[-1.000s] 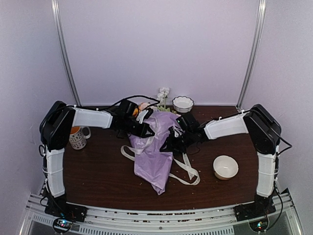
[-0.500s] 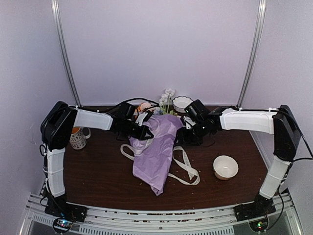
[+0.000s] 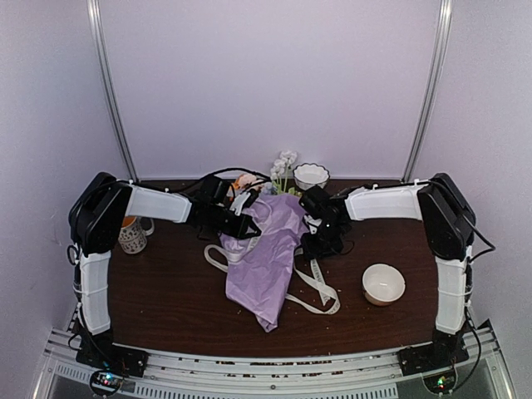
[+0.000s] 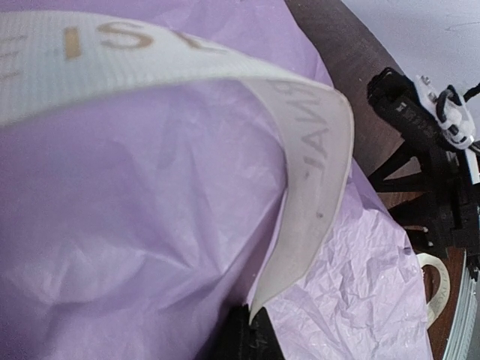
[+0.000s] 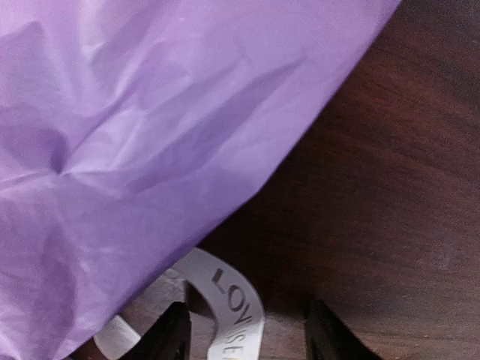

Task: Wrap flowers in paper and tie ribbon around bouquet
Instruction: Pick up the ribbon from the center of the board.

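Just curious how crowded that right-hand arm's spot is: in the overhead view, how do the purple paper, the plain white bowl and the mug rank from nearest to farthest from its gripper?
From the right gripper:
1. purple paper, right beside it, to its left.
2. plain white bowl, toward the front right of the table.
3. mug, far across at the left edge.

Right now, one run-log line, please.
left end effector: shut on ribbon | right end effector: open over ribbon, beside bouquet | tie: not done
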Robot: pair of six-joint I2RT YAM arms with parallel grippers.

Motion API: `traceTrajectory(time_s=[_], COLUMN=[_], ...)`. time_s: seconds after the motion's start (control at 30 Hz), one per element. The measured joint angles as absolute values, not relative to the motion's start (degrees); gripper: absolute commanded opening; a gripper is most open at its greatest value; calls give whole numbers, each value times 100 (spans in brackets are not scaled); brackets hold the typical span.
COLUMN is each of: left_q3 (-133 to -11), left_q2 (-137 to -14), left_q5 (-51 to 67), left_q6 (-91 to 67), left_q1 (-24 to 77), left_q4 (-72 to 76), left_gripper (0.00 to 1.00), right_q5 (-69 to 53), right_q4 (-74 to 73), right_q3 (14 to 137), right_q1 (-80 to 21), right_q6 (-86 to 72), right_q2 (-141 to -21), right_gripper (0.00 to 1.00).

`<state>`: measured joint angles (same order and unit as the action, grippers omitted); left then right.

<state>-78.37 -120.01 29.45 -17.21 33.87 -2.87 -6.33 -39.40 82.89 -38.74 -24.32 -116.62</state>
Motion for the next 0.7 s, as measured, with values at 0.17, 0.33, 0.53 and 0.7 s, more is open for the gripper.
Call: traceTrajectory(time_s=[0.17, 0.33, 0.53, 0.7], left_q3=[-7837, -7837, -7837, -7837], left_q2=[-12001, -12001, -12001, -12001], left_q5=[2958, 2961, 2958, 2943], left_q6=[-1702, -1684, -1645, -1640], left_q1=[3382, 3380, 3380, 3380], left_q4=[-294, -303, -314, -314], left_gripper=[0, 0, 0, 0], right_q5=[-593, -397, -25, 169], right_q4=[-3953, -3870, -4160, -4134], right_q3=[8534, 8466, 9179, 11078], right_q1=[-3874, -3701, -2799, -2679], right_q6=[-2342, -2449, -2322, -2018], right_q2=[-11900, -11856, -11544, -11273], right_gripper=[0, 0, 0, 0])
